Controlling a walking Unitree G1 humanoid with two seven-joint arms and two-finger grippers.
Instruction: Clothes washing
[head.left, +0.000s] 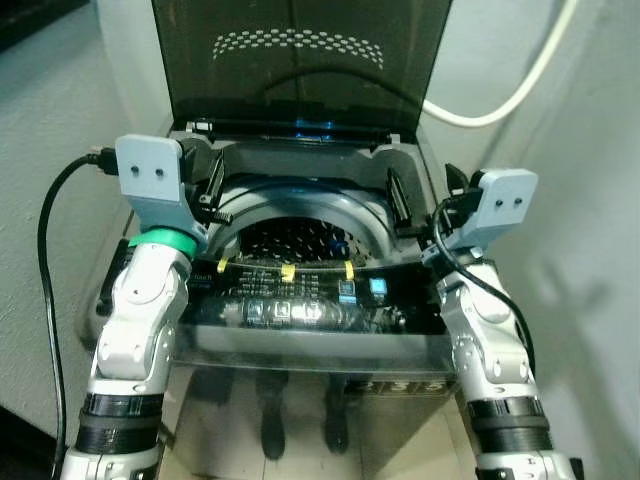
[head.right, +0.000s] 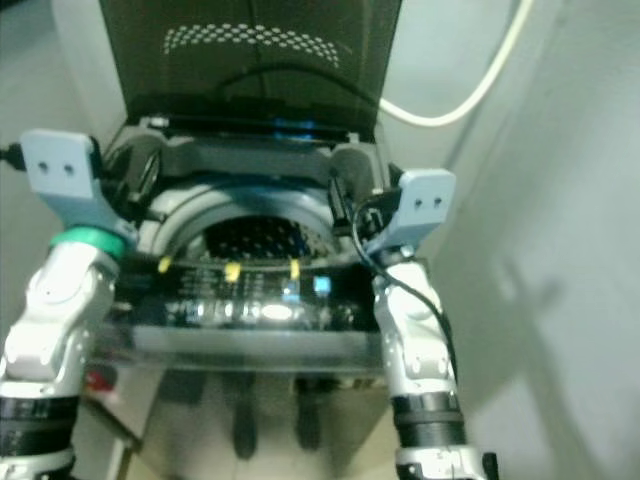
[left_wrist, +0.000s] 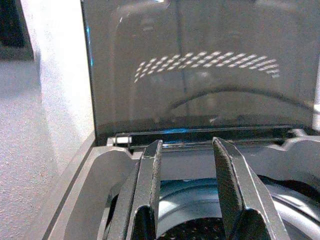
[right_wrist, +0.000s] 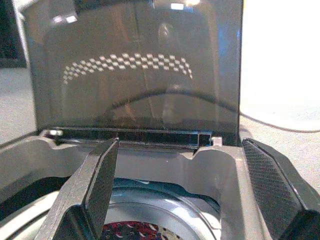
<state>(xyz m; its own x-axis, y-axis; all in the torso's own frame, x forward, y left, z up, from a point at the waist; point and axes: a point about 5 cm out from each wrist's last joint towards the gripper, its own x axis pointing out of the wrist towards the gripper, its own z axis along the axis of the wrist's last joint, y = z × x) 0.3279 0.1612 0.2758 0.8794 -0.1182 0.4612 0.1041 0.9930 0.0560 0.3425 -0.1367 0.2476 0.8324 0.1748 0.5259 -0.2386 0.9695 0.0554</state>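
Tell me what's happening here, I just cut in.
The robot stands at a grey top-loading washing machine whose dark tinted lid is raised upright. The left gripper and the right gripper are held over the round drum opening, one at each side. Both are open and hold nothing. No clothes can be made out in the perforated drum.

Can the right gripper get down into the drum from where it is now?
Probably yes. The lid stands raised, the drum opening is uncovered, and the right gripper, fingers open, hovers over the drum's right rim with nothing between them. The left gripper sits at the opposite rim.
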